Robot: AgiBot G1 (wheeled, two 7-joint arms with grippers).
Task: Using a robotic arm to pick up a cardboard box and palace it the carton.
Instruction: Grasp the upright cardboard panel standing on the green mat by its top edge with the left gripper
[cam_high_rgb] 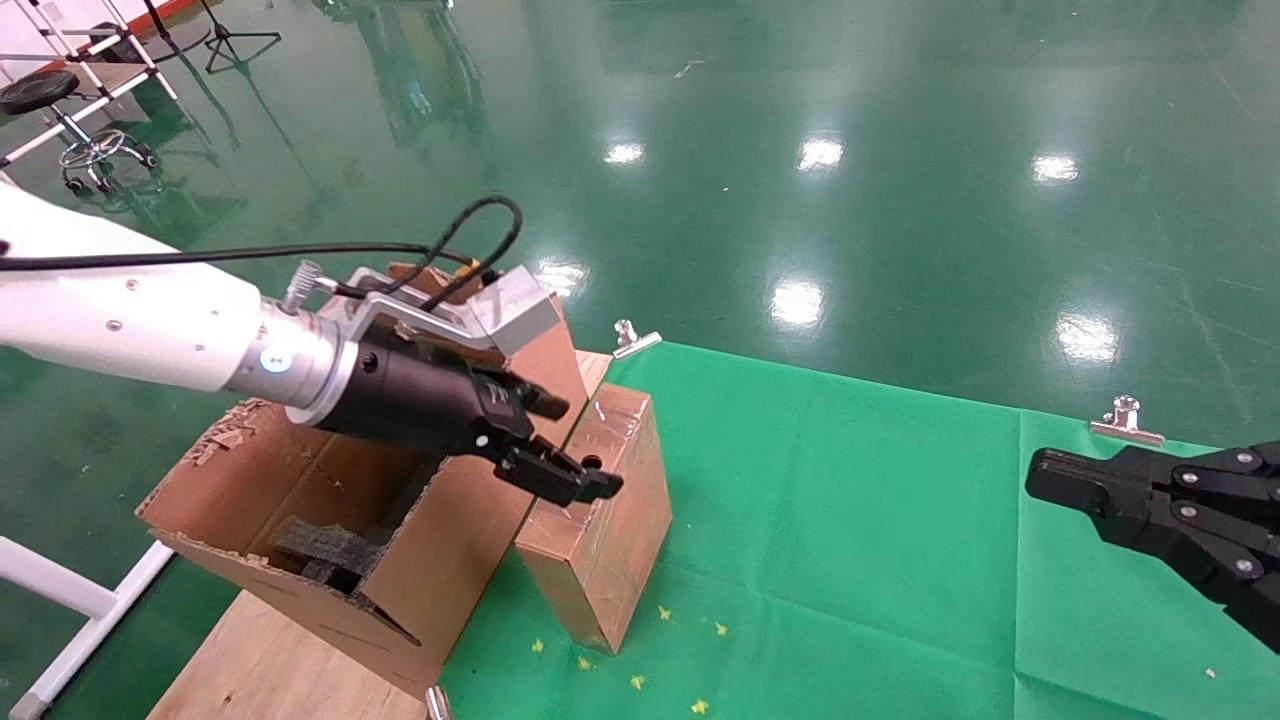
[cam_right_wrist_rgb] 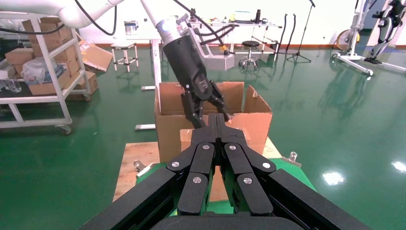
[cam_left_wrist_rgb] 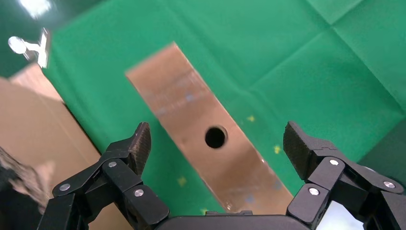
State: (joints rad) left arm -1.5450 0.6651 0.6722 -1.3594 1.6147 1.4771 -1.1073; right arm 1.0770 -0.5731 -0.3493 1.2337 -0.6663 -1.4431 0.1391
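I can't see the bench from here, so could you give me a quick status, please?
Left gripper open above cardboard box, not gripping. Right gripper shut, parked aside. Box on green cloth beside carton. Nothing blocking.

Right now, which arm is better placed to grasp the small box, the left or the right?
Left. The left claw is open and hovers above the small box, beside the carton. The right claw is shut and is far off above the green cloth.

My left gripper hangs over the cardboard box, which stands on the table cloth just right of the carton. Foam pieces lie in the carton. My right gripper sits far right.
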